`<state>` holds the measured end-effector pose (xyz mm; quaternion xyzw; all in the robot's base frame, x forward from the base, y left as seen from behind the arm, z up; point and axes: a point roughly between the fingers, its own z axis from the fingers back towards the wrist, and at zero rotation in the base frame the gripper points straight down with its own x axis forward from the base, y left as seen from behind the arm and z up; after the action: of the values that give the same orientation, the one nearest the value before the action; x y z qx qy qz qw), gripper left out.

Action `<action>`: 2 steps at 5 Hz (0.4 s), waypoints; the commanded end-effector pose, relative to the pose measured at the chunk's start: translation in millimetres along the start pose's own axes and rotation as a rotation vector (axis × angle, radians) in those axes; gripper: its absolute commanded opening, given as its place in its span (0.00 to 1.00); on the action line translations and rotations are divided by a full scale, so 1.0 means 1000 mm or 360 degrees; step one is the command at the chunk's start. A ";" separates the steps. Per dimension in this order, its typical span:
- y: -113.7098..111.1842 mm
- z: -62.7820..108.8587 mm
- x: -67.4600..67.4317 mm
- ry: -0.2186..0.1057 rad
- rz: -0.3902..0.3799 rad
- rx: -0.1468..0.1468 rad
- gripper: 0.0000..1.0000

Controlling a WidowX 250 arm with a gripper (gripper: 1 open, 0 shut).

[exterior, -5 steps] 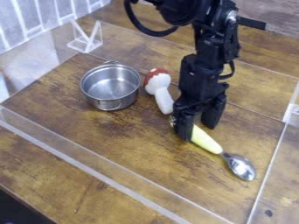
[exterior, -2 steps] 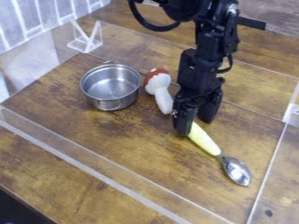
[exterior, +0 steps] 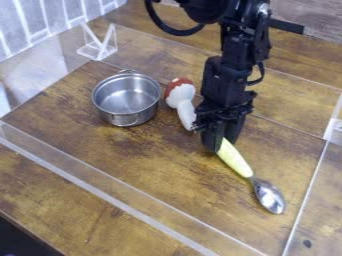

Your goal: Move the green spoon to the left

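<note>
Camera view, single angle, looking down across a dark wooden surface (exterior: 80,190) with a clear raised edging along its near and right sides.

Nearest item: green spoon (exterior: 249,172), lying flat at right of centre. Shiny metal bowl at the near-right end, close to the right edging. Thick yellow-green handle runs diagonally up and left from it. Far end of the handle goes in under the end effector.

End effector (exterior: 219,140): black, pointing straight down, tips at surface level right over the handle's far end. Fingers drawn in narrow, standing on either side of the handle. Appears to be pinching the spoon handle, though actual contact is hidden by the dark fingers. Spoon lies flat on the wood, not raised.

Just left of the end effector: white stubby object (exterior: 185,106) with a red tip, lying tilted, red end toward the far side. Its near end sits just beside the end effector; whether they touch I cannot tell.

Left again: small metal pot (exterior: 127,98), upright, open side up, rim close to the red tip.

Farther back: black arm (exterior: 238,50) rises from the end effector to the top edge of the picture. At far left, a small clear stand (exterior: 96,42) near the surface's far edge, well apart from the pot.
</note>
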<state>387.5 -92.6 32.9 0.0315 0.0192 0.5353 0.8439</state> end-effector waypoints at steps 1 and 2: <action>-0.004 0.052 -0.005 -0.0024 -0.0116 -0.0191 0.00; 0.000 0.080 -0.014 -0.0019 -0.0116 -0.0223 0.00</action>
<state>378.0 -101.3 69.2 0.0187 0.0204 0.5097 0.8599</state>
